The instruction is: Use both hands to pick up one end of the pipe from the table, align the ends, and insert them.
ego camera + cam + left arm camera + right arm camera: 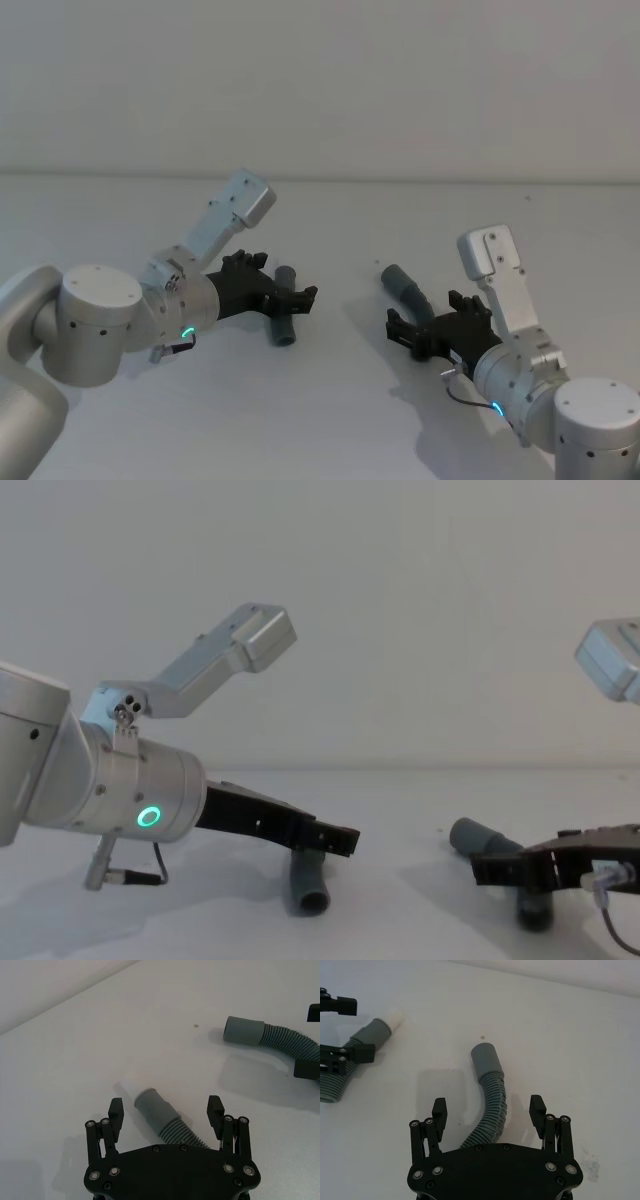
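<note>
Counter (340, 400) open between: left hand (165, 1106), spread wide and empty, straddles the short pipe piece (159, 1116) at nine o'clock; right hand (487, 1106) likewise the corrugated pipe (493, 1091) at three.

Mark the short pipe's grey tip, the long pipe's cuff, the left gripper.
grey tip (396, 1016), right wrist view, tip's middle.
cuff (485, 1060), right wrist view, smooth side.
left gripper (165, 1102), left wrist view, midway between fingertips.

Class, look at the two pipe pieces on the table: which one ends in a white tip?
Neither: the short pipe piece, lying between the fingers of the left gripper, and the longer bent piece both end in a grey cuff.
</note>
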